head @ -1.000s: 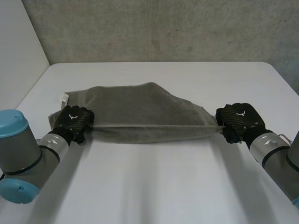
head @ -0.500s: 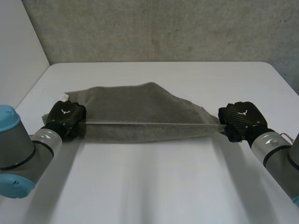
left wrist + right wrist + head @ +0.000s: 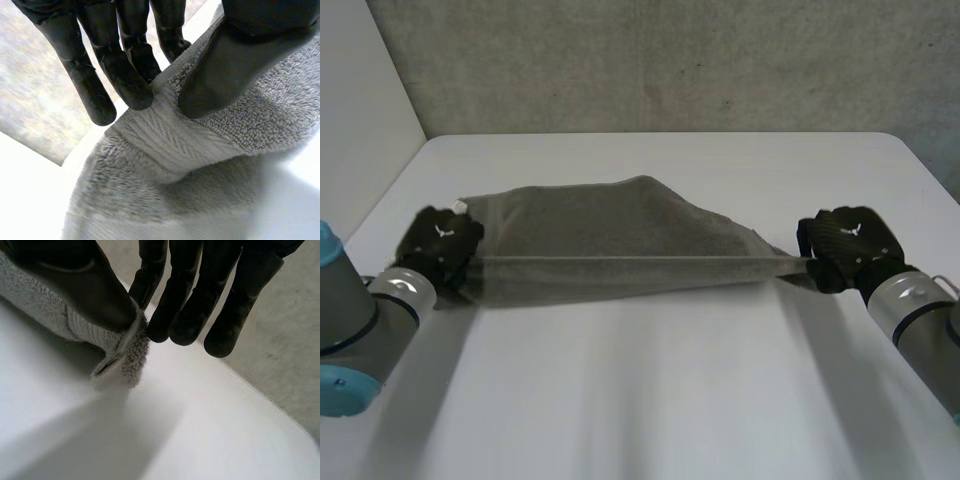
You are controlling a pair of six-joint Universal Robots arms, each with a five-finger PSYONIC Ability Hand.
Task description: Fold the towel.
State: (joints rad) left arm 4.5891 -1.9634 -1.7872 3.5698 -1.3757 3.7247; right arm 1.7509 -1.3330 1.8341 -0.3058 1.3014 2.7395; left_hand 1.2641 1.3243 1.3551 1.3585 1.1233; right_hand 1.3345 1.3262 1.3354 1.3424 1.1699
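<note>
- Grey towel (image 3: 610, 235): stretched taut between both hands, near edge lifted, far part laid on the white table (image 3: 650, 400).
- Left hand (image 3: 442, 243): the towel's left end is pinched between thumb (image 3: 235, 60) and fingers (image 3: 125, 80).
- Right hand (image 3: 847, 243): the towel's right corner is pinched between thumb and fingers, close above the table.

White table (image 3: 650, 400), smooth and plain, with rounded far corners. Right behind its far edge, a rough grey wall (image 3: 670, 60), speckled and faintly streaked, running the whole width. Along the left edge, a flat white panel (image 3: 360, 90), upright, meeting the grey wall at the far left corner.
</note>
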